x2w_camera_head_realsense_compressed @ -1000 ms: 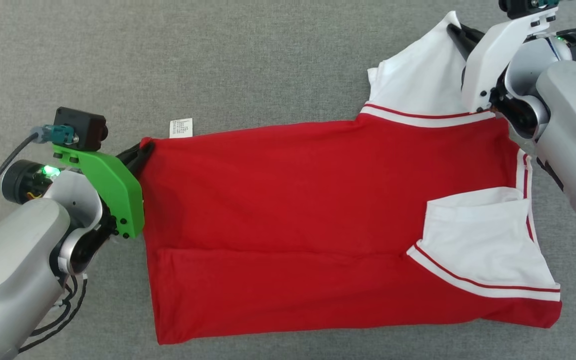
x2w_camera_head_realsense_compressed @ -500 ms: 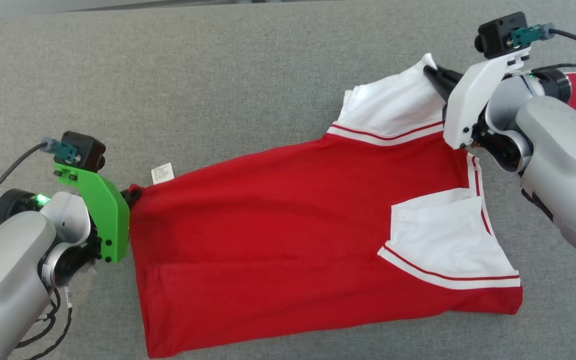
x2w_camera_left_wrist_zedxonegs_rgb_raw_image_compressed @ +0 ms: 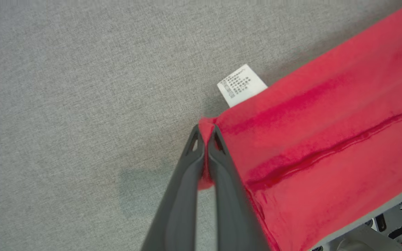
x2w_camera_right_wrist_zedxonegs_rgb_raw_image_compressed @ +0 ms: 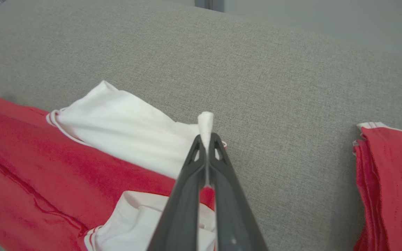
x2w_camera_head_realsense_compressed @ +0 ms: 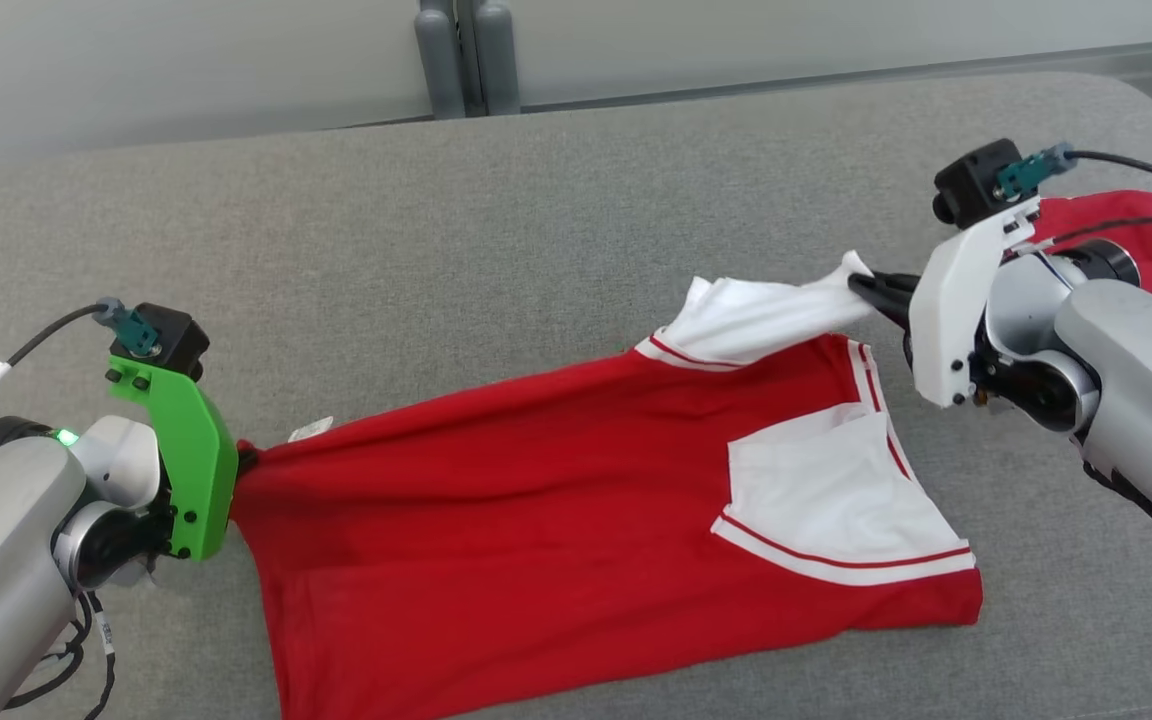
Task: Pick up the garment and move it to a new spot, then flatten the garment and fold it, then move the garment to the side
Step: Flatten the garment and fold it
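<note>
The garment (x2w_camera_head_realsense_compressed: 536,500) is a red shirt with white, red-striped sleeves, spread across the grey cushion and lifted along its far edge. My left gripper (x2w_camera_head_realsense_compressed: 246,460) is shut on its red hem corner (x2w_camera_left_wrist_zedxonegs_rgb_raw_image_compressed: 206,129), beside a white care label (x2w_camera_left_wrist_zedxonegs_rgb_raw_image_compressed: 241,84). At the other end, my right gripper (x2w_camera_head_realsense_compressed: 861,283) is shut on the tip of a white sleeve (x2w_camera_right_wrist_zedxonegs_rgb_raw_image_compressed: 206,122), which stretches taut toward the shirt body (x2w_camera_right_wrist_zedxonegs_rgb_raw_image_compressed: 19,150). A second white sleeve (x2w_camera_head_realsense_compressed: 826,500) lies folded over the red front.
The grey upholstered surface (x2w_camera_head_realsense_compressed: 536,220) ends at a rounded far edge with a pale wall and a grey post (x2w_camera_head_realsense_compressed: 466,55) behind. Another red garment (x2w_camera_head_realsense_compressed: 1126,235) lies folded at the far right, also red in the right wrist view (x2w_camera_right_wrist_zedxonegs_rgb_raw_image_compressed: 393,181).
Both grippers have lifted the held edge and drawn it toward me, so the shirt looks foreshortened. The head camera has tilted up, bringing the cushion's far edge and the wall into sight.
</note>
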Controlling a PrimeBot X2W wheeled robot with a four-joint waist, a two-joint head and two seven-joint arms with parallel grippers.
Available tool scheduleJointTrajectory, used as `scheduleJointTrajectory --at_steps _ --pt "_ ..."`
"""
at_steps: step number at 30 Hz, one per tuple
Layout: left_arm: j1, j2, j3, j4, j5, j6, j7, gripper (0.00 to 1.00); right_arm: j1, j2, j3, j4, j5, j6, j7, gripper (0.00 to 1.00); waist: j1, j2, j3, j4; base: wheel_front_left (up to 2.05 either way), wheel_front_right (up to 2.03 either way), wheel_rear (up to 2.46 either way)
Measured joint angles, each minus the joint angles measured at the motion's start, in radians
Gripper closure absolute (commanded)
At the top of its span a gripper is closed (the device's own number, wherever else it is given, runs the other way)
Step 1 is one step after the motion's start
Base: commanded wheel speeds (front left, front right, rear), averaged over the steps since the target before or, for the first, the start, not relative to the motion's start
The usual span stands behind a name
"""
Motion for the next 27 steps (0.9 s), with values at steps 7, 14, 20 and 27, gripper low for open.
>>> scheduleJointTrajectory --at_steps 7,14,20,27 --pt "0.027 0.02 0.011 -0.063 -0.049 -0.034 -0.017 1.0 0.052 -0.065 0.026 -0.059 0.024 0.0 0.021 1.0 0.0 0.0 -0.041 -0.023 0.0 0.0 0.0" --pt "0.04 0.078 0.019 -0.143 -0.157 -0.037 0.112 1.0 0.092 -0.072 0.032 -0.076 0.037 0.0 0.021 1.0 -0.0001 0.0 -0.067 -0.027 0.0 0.0 0.0" --pt "0.047 0.097 0.008 -0.197 -0.22 -0.033 0.212 1.0 0.123 -0.095 0.05 -0.111 0.061 0.0 0.072 1.0 -0.0001 0.0 -0.086 -0.021 0.0 0.0 0.0" --pt "0.072 0.096 -0.028 -0.21 -0.223 -0.035 0.251 1.0 0.141 -0.127 0.054 -0.173 0.087 0.0 0.141 1.0 -0.0001 0.0 -0.091 -0.031 0.0 0.0 0.0"
